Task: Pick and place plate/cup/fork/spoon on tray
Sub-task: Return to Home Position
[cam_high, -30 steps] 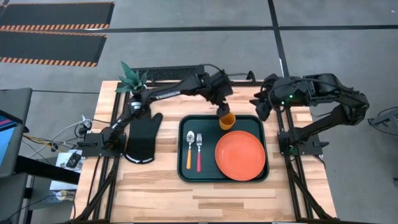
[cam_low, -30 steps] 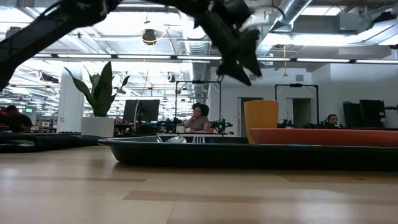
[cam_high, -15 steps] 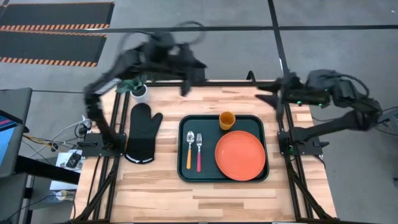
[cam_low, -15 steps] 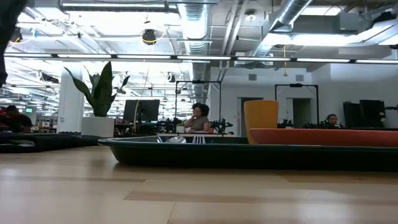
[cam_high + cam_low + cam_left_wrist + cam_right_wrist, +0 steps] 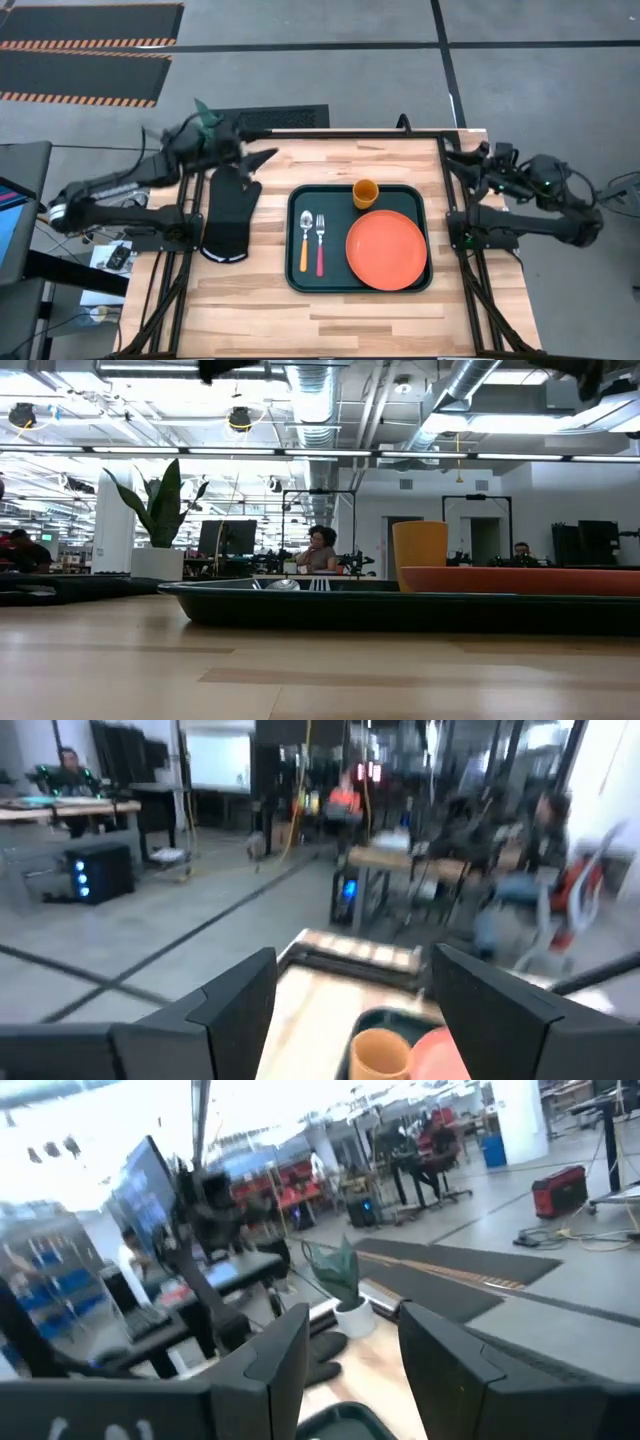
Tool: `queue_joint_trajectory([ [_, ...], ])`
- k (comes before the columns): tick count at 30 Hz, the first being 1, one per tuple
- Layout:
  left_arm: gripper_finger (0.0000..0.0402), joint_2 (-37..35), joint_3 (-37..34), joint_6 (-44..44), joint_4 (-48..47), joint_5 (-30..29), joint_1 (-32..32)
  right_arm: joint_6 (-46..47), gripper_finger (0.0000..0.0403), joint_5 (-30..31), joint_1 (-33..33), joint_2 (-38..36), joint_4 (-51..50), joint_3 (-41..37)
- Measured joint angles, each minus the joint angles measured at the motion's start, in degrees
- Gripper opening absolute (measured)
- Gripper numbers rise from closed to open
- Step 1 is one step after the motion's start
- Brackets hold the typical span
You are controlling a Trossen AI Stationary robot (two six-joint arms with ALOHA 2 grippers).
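Tray (image 5: 335,200), centre frame: carrying the plate (image 5: 386,250) at its right. The cup (image 5: 365,193) is standing just above the plate. The spoon (image 5: 304,240) and fork (image 5: 320,243) are lying side by side at the tray's left.
Left gripper (image 5: 352,960): hovering above the oven mitt (image 5: 228,215), upper left, jaws spread, empty.
Right gripper (image 5: 355,1312): hanging at the table's right edge, jaws spread, empty.
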Motion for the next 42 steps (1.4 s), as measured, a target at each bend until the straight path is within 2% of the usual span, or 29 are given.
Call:
queue_joint_trajectory([
  [2,0.0252,-5.3,-8.0,-3.2,5.8,-0.1,0.0,1.6,0.0179,0.4,-0.1,-3.6,0.2,-3.4],
  [5,0.0252,-11.5,-16.7,-6.6,8.4,0.0,0.0,3.6,0.0179,0.4,-0.1,-8.8,-0.2,-8.1],
  [9,0.0252,-18.6,-25.2,-11.6,10.3,2.2,0.0,6.9,0.0179,0.2,0.0,-9.3,-0.3,-13.1],
  [12,0.0252,-24.0,-30.1,-13.8,11.3,2.8,-0.7,8.5,0.0179,-1.7,0.0,-7.9,8.6,-18.8],
  [16,0.0252,-31.2,-35.8,-15.8,10.7,-0.3,-2.3,9.8,0.0179,-3.0,0.0,-9.5,18.9,-26.2],
  [21,0.0252,-38.5,-41.1,-17.8,9.9,-3.0,-5.0,10.3,0.0179,-3.3,0.0,-9.4,23.9,-31.6],
  [27,0.0251,-43.5,-45.4,-20.7,7.2,-5.9,-8.9,9.7,0.0179,-8.7,0.1,-9.5,34.5,-38.2],
  [30,0.0251,-44.5,-47.4,-21.7,7.0,-8.5,-11.0,9.8,0.0179,-8.8,0.2,-9.2,33.9,-39.2],
  [36,0.0251,-45.5,-51.3,-23.3,7.6,-14.7,-14.7,3.6,0.0179,-8.8,2.9,-9.5,32.9,-39.2],
  [42,0.0251,-45.5,-51.8,-22.8,6.4,-16.0,-16.9,3.2,0.0179,-8.8,3.5,-9.4,32.8,-39.2],
])
